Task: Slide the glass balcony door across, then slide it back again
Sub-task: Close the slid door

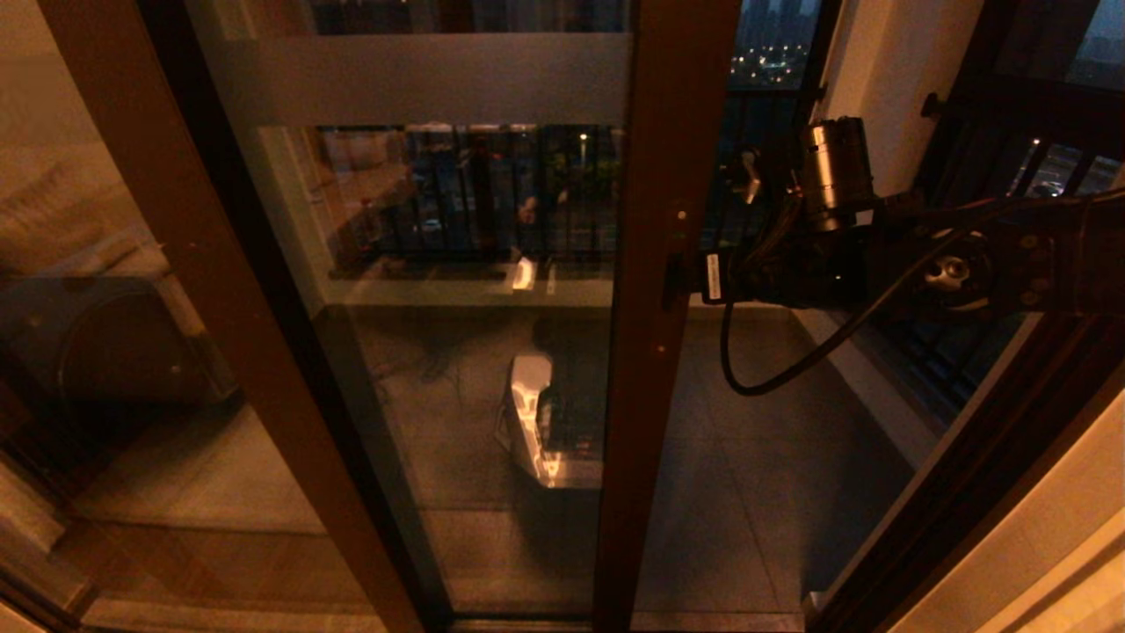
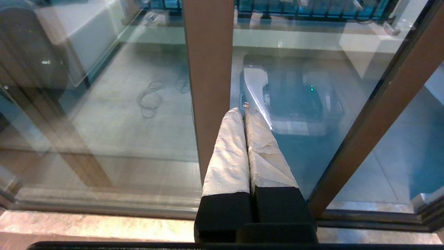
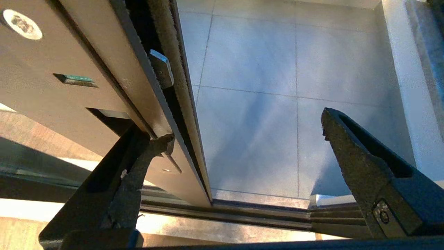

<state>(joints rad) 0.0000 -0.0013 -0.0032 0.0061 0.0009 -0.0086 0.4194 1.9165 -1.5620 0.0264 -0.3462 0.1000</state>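
Observation:
The glass balcony door point(image 1: 457, 264) has a frosted band near its top and a reddish-brown stile point(image 1: 664, 176) with a small dark handle point(image 1: 672, 281). It stands partly slid to the left, leaving a gap on its right. My right gripper point(image 1: 693, 281) reaches in from the right at handle height. In the right wrist view the right gripper point(image 3: 244, 130) is open: one fingertip point(image 3: 158, 142) rests against the stile point(image 3: 69, 52) just below the handle recess point(image 3: 104, 116), and the other hangs free over the gap. My left gripper point(image 2: 244, 110) is shut on nothing, its taped fingers pointing at the glass point(image 2: 305, 146).
Grey balcony tiles point(image 3: 263, 86) lie beyond the gap. The floor track point(image 3: 260, 215) runs along the threshold. The right door jamb point(image 1: 967, 475) slants at the right, with a white wall point(image 1: 896, 79) and dark railing point(image 1: 492, 202) outside. A second brown stile point(image 1: 237, 308) stands at the left.

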